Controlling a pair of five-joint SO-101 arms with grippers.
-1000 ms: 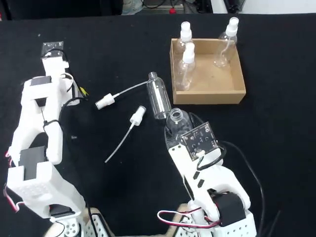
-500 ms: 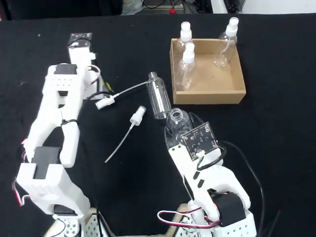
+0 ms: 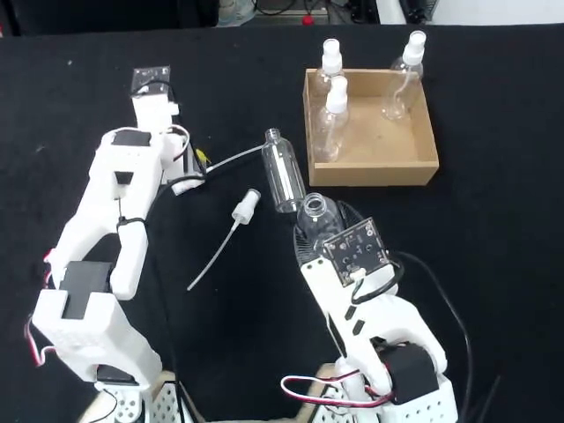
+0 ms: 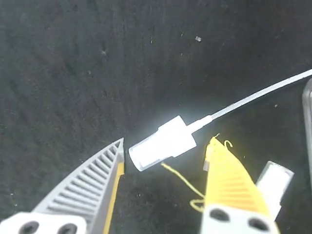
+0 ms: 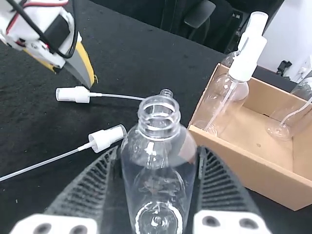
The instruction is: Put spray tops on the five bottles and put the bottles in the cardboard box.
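The long thin tube of the white plastic spray top [image 4: 163,144] is cut off at the left wrist view's edge. Its head lies on the black surface [image 3: 493,264] between the widely parted fingers of the left end effector [image 4: 165,146]. The right end effector [image 5: 158,161] clamps an uncapped clear plastic bottle [image 5: 158,136], base unseen. Beyond it, the brown cardboard box [image 3: 414,166] holds three upright capped bottles [image 3: 333,119].

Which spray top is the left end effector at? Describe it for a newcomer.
From the cardboard box, go to the clear bottle lying on its side beside it. Two loose spray tops lie past it: take the farther spray top, framed by the open left end effector, not the nearer spray top.
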